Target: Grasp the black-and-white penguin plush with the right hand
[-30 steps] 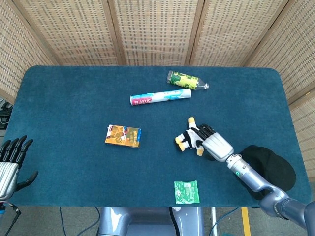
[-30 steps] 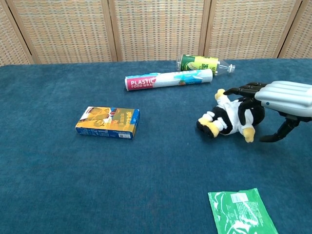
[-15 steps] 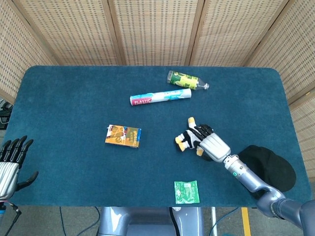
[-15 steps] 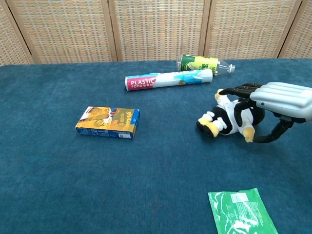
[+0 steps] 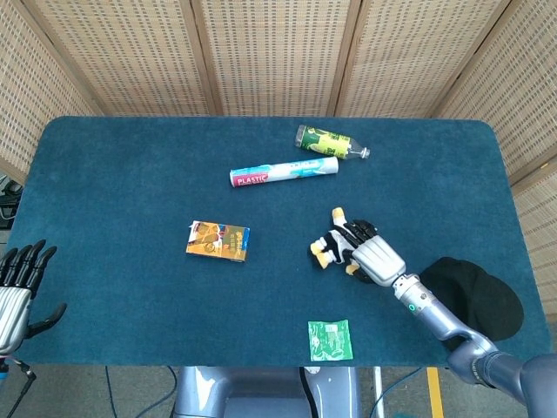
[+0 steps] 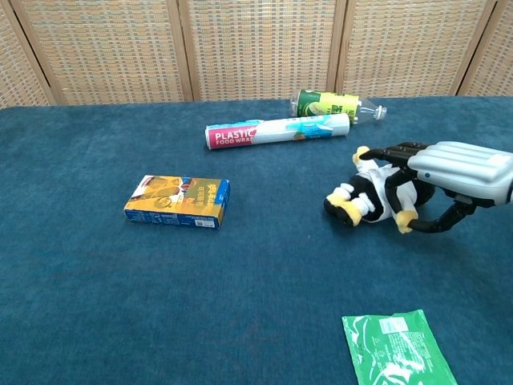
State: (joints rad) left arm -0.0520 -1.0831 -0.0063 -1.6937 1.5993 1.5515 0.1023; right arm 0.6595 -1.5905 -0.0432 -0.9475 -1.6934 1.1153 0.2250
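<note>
The black-and-white penguin plush (image 5: 333, 246) (image 6: 369, 196) lies on its side on the blue table (image 5: 130, 174), right of centre. My right hand (image 5: 376, 259) (image 6: 461, 164) reaches over it from the right. Its fingers (image 6: 398, 148) lie across the top of the plush, and its thumb (image 6: 425, 227) curves in low beside one yellow foot. The fingers are still spread rather than closed round the body, and the plush rests on the cloth. My left hand (image 5: 19, 283) hangs at the table's near left corner, fingers apart and holding nothing.
An orange and blue box (image 5: 218, 240) (image 6: 178, 201) lies left of centre. A plastic wrap roll (image 5: 283, 171) (image 6: 278, 131) and a green bottle (image 5: 326, 142) (image 6: 333, 104) lie further back. A green packet (image 5: 330, 340) (image 6: 397, 349) sits near the front edge, and a black cap (image 5: 474, 296) lies behind my right wrist.
My right hand has slid further left over the penguin, and its thumb has come in closer to the yellow foot. The plush has barely shifted. The left hand is still.
</note>
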